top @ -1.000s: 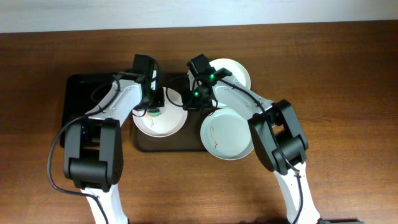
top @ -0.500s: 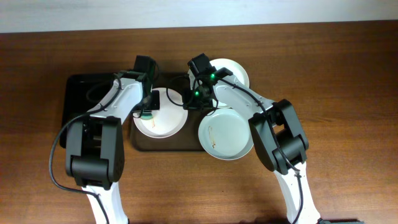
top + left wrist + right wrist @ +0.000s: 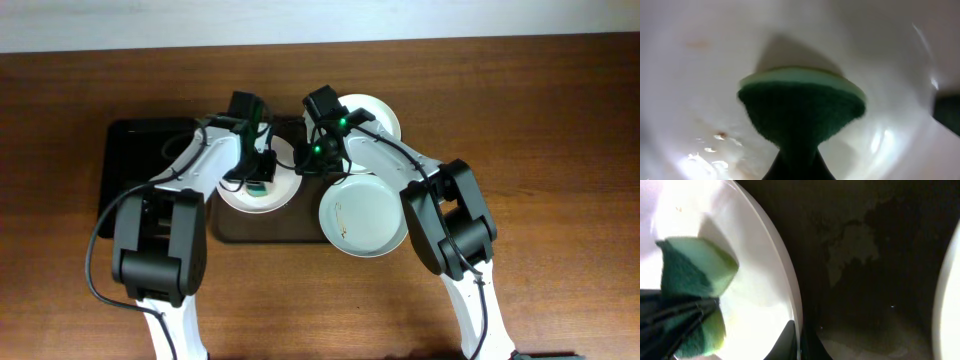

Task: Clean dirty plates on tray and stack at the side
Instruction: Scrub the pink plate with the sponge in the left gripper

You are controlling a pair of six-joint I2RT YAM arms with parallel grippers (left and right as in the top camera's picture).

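Observation:
Three white plates lie on the dark brown tray (image 3: 262,232). My left gripper (image 3: 256,180) is shut on a green sponge (image 3: 258,189) and presses it onto the left plate (image 3: 283,192). In the left wrist view the sponge (image 3: 801,107) sits on that plate (image 3: 700,90), which has reddish smears at the lower left. My right gripper (image 3: 303,165) is shut on the left plate's right rim; the right wrist view shows its jaws (image 3: 799,339) pinching the rim (image 3: 776,265), with the sponge (image 3: 695,265) beyond. A second plate (image 3: 365,215) lies front right. A third plate (image 3: 375,112) lies behind it.
A smaller black glossy tray (image 3: 130,150) lies to the left of the brown tray. The brown tray's bare dark floor (image 3: 870,255) shows between the plates. The wooden table (image 3: 560,150) extends to both sides.
My left gripper has swept the sponge first left, then right across the left plate. My right gripper has stayed on the plate's rim.

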